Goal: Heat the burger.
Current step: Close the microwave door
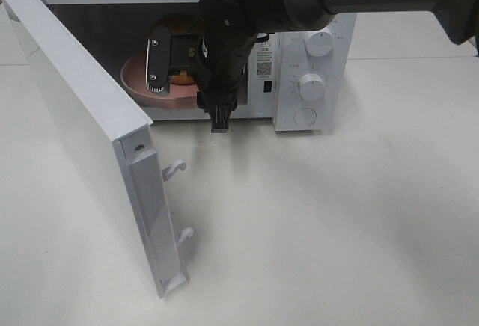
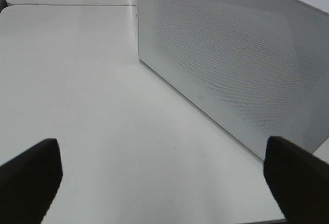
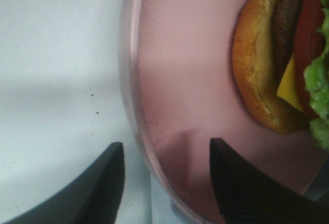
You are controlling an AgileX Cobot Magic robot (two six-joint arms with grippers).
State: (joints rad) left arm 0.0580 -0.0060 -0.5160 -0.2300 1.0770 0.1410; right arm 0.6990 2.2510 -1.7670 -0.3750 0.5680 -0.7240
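Note:
The burger [image 3: 280, 64] lies on a round pink plate [image 3: 180, 80] inside the open microwave [image 1: 299, 109]; bun, patty, tomato, cheese and lettuce all show in the right wrist view. From the exterior high view only a bit of the bun [image 1: 178, 24] and the plate's edge [image 1: 138, 79] show behind my right arm [image 1: 224, 49]. My right gripper [image 3: 167, 183] reaches into the oven, its jaws open on either side of the plate's rim without pinching it. My left gripper [image 2: 164, 183] hangs wide open over bare table, outside the oven door [image 2: 231, 64].
The microwave door [image 1: 82, 117] swings out to the left, with its latch hooks [image 1: 176, 167] sticking out to the right. Two white knobs [image 1: 320, 42] sit on the control panel to the right of the opening. White tabletop [image 1: 337, 229] stretches in front.

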